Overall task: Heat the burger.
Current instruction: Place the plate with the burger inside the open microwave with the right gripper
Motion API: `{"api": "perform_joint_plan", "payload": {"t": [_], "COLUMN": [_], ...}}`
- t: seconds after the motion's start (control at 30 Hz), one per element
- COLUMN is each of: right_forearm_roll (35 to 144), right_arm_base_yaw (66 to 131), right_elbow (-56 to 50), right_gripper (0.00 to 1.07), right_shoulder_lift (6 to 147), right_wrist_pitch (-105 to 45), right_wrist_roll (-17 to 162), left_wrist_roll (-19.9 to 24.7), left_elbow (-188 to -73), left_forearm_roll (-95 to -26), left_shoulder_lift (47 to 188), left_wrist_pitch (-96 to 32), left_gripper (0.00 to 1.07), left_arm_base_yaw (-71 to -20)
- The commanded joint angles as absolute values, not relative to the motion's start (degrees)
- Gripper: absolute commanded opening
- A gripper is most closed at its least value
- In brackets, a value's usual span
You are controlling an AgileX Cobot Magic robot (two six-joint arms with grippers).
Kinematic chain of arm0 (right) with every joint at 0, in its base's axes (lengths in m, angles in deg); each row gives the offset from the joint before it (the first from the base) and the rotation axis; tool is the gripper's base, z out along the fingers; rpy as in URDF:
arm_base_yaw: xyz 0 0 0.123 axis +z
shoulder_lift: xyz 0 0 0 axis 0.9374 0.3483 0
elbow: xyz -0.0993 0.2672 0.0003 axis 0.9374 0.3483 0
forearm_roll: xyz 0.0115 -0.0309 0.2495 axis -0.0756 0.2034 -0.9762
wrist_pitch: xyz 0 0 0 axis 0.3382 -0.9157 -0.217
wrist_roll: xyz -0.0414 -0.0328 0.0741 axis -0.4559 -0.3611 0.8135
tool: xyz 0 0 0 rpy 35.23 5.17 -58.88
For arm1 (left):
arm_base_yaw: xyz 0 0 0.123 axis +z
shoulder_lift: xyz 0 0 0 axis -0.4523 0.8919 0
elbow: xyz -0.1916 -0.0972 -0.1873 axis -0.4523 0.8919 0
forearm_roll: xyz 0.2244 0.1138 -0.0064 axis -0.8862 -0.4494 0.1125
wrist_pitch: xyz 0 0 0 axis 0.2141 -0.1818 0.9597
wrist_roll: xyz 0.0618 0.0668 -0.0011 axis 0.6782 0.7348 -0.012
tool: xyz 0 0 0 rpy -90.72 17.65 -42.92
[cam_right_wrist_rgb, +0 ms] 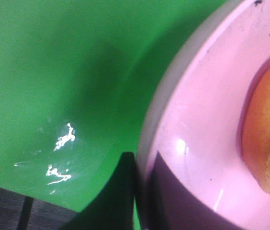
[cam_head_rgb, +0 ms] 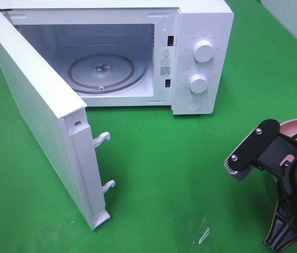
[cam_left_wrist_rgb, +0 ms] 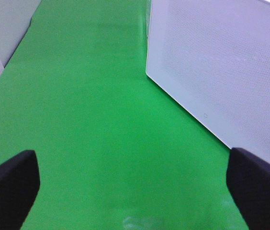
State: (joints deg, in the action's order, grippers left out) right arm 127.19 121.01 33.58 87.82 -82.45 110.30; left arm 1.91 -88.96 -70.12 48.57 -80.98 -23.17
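A glossy green tabletop (cam_head_rgb: 159,158) catches overhead light in white glints, with grey floor beyond its edge.

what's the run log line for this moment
microwave door open | burger on pink plate | right jaws shut on plate rim | left jaws open, empty

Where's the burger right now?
The burger sits on the pink plate, shown in the right wrist view, with the right hand shut on the plate's rim. In the exterior high view the plate lies at the right edge, behind the right arm.
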Motion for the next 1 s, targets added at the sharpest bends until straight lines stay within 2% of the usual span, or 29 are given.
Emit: {"api": "perform_joint_plan", "payload": {"t": [0.03, 0.3, 0.77, 1.0], "right_forearm_roll": [131.9, 137.0, 140.7, 143.1], "right_arm_base_yaw": [123.2, 129.3, 129.8, 129.8], "right_elbow": [33.8, 33.8, 33.8, 33.8], "right_gripper": [0.0, 0.0, 0.0, 0.0], "right_shoulder_lift": [87.4, 87.4, 87.4, 87.4], "right_wrist_pitch": [-85.3, -85.0, -78.3, -75.7], "right_wrist_roll": [110.0, 108.3, 91.0, 88.0], "left_wrist_roll": [1.7, 1.7, 1.7, 1.7], "left_elbow": [-88.8, -88.8, -88.8, -88.8], "left_forearm_roll": [-69.7, -69.7, -69.7, -69.7], "left_shoulder_lift": [47.4, 47.4, 47.4, 47.4], "left_wrist_pitch": [-80.5, -80.5, -80.5, -80.5], "left_gripper": [0.98, 0.98, 0.98, 0.98], "left_arm_base_yaw": [-23.1, -23.1, -23.1, -23.1]}}
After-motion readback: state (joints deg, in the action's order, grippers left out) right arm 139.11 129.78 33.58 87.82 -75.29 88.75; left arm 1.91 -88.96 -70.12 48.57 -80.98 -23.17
